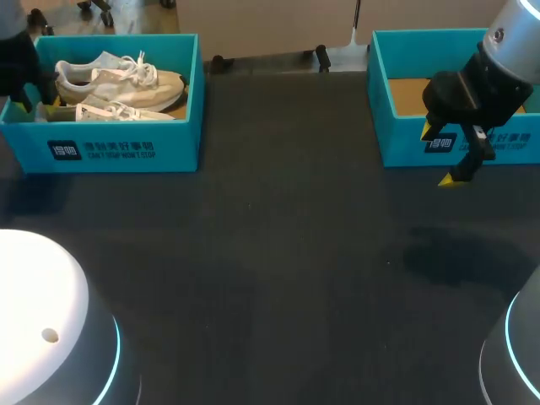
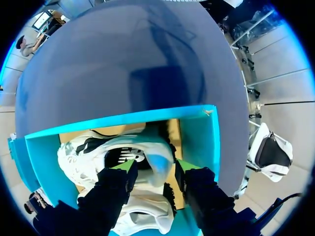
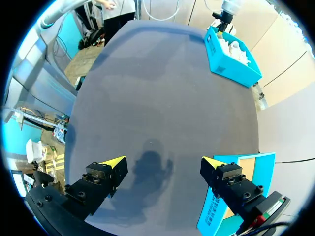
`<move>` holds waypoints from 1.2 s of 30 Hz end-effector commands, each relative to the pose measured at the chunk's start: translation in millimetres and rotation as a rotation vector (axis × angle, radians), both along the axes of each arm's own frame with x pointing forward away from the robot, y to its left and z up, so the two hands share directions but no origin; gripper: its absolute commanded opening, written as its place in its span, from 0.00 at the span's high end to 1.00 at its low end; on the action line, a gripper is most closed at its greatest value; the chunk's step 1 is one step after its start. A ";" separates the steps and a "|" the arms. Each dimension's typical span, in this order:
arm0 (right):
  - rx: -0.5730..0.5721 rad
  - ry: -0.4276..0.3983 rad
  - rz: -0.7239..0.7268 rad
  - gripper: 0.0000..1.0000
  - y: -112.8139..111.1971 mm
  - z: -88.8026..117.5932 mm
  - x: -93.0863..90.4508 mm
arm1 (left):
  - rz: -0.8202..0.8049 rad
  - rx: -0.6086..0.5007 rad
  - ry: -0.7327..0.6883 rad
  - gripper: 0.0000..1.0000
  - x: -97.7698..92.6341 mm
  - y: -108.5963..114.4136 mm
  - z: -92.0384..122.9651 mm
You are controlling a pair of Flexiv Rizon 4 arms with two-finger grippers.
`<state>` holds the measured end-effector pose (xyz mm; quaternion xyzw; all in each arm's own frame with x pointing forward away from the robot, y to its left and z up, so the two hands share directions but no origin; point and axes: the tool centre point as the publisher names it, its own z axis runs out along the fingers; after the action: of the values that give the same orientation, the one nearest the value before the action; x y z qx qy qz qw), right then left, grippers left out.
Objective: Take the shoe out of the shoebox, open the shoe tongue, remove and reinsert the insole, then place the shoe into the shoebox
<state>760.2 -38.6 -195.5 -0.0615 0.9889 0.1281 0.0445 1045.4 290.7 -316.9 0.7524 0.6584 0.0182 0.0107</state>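
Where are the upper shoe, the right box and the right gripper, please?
Upper shoe (image 1: 118, 78): head view, its side.
Right box (image 1: 401, 139): head view, front wall.
Right gripper (image 3: 163, 162): right wrist view, midway between open jaws.

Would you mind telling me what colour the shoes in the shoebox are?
The shoes are off-white with white laces, best seen in the head view.

Head view: left gripper (image 1: 34, 99) largely cut off at the edge; right arm (image 1: 506, 59) covers part of the right box (image 1: 396, 148). Left wrist view: left gripper hides much of the near shoe (image 2: 147, 219).
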 end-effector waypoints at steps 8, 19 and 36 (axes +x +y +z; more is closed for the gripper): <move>-0.004 0.001 -0.001 0.00 1.4 -1.1 1.0 | 0.018 0.001 0.016 0.44 11.7 9.1 -16.7; -0.004 0.001 -0.001 0.00 1.4 -1.1 1.0 | 0.008 -0.005 -0.008 0.47 14.5 6.8 -39.9; -0.004 0.001 -0.001 0.00 1.4 -1.1 1.0 | 0.013 0.032 0.007 0.63 16.4 8.4 -68.1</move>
<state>760.2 -38.7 -195.5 -0.0615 0.9889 0.1281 0.0445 1056.4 301.7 -381.3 0.7478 0.6632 0.0299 -0.0001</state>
